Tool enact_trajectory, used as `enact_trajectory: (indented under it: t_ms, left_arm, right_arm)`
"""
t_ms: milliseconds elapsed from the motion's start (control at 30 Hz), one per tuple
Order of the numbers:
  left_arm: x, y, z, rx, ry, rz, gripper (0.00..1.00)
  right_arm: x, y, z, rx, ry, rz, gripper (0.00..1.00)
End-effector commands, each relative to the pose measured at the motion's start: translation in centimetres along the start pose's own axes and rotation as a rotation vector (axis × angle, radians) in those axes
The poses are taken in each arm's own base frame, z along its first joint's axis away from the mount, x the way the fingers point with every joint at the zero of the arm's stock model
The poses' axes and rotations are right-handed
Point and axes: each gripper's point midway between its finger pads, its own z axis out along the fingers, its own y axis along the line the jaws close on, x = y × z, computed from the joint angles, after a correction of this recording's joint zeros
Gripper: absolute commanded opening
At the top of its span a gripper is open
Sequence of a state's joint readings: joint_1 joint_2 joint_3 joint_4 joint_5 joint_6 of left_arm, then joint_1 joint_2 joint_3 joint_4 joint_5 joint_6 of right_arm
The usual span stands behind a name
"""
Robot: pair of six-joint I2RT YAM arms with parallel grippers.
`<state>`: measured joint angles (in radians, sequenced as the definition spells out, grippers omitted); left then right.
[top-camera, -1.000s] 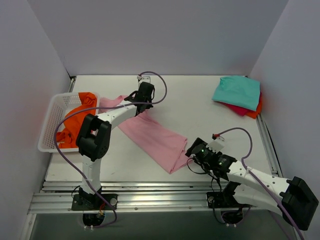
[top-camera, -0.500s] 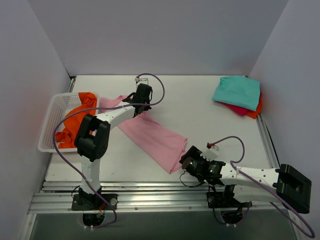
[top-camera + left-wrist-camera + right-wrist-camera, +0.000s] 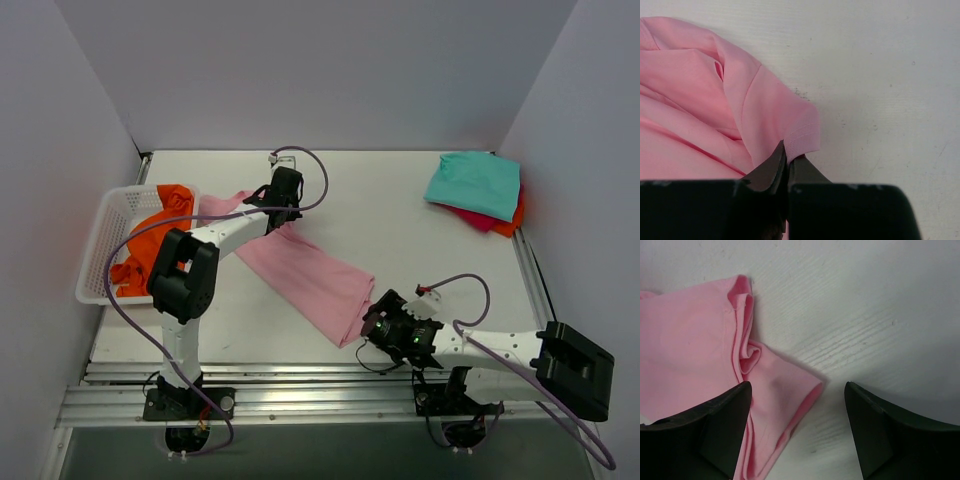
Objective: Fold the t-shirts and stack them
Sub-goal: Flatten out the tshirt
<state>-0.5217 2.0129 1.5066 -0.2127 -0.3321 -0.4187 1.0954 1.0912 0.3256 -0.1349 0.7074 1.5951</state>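
Where pink tee ends, right tool astride

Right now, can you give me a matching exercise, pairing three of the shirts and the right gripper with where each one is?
Things:
1 pink shirt
2 teal shirt
3 orange shirt
4 right gripper

Places:
A in the white basket
B open at the pink shirt's near corner
C folded at the table's far right corner
D laid across the middle, its far end pinched by the left gripper

Pairs: 1-D, 2-C, 3-A, 4-B
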Motion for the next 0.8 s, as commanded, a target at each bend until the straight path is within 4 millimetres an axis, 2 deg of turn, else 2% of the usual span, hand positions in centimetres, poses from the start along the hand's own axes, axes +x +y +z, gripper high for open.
enact_trajectory:
  t_ms: [0,200,367,533,600,767]
  left_arm:
    - [-3.0,-0.5,-1.5,0.038,-0.081,-0.049,0.02]
    - [-3.0,-0.1,-1.3,0.035,-0.079,-0.053,0.02]
    - [-2.9,0.2,-1.0,0.037,-0.074,-0.059,0.02]
    - [-2.6,0.3,-0.5,0.038,-0.065,-0.062,0.02]
    - [-2.6,0.4,-0.5,0.039,-0.066,-0.064,0.02]
    - [-2.5,0.7,-0.3,0.036,-0.061,-0.068,0.02]
  right_arm:
    - [-0.1,-0.5,1.2,0.048,-0.033,-0.039,0.71]
    - [0.3,-1.2,2.5,0.082,-0.001,-0.065,0.64]
    - [0.0,-1.7,2.6,0.088,0.0,-0.059,0.49]
    - [0.2,-3.1,2.8,0.115,0.004,-0.065,0.42]
    - [0.5,-2.8,2.9,0.097,0.012,-0.047,0.38]
    - [0.7,-2.6,2.9,0.092,0.022,-0.058,0.19]
